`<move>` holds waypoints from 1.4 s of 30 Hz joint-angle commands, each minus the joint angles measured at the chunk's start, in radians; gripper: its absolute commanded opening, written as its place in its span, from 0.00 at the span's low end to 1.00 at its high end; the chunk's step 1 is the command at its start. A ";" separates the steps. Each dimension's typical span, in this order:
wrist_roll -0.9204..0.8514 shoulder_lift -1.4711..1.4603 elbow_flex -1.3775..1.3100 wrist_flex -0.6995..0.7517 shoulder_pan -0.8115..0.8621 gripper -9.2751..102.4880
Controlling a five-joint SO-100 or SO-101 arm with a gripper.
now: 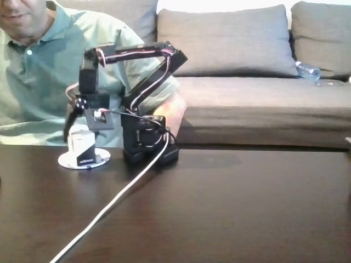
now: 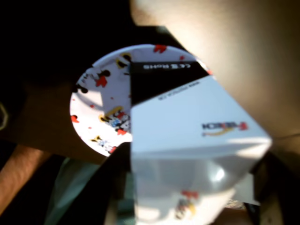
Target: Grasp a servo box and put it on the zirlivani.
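In the fixed view the servo box (image 1: 83, 146), white with a black lower part, stands upright on the zirlivani (image 1: 101, 159), a flat round white disc at the table's far left. My gripper (image 1: 86, 132) hangs over the box top, open. Its dark left finger (image 1: 69, 125) slants outward beside the box and the other jaw sits to the right of it. In the wrist view the box (image 2: 187, 126) is close up over the disc (image 2: 101, 108), whose face carries small red, black and yellow cartoon prints. A blurred pale surface (image 2: 243, 42) fills the upper right.
The arm's black base (image 1: 151, 147) stands just right of the disc, with a white cable (image 1: 118, 200) running to the table's front edge. A person in a green shirt (image 1: 38, 82) sits right behind the table. A grey sofa (image 1: 247, 82) is beyond.
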 commanded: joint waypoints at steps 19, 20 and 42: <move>0.074 0.017 -0.511 0.339 -0.181 0.37; 0.104 0.015 -0.549 0.341 -0.235 0.37; 0.362 0.023 -0.143 -0.126 -1.582 0.09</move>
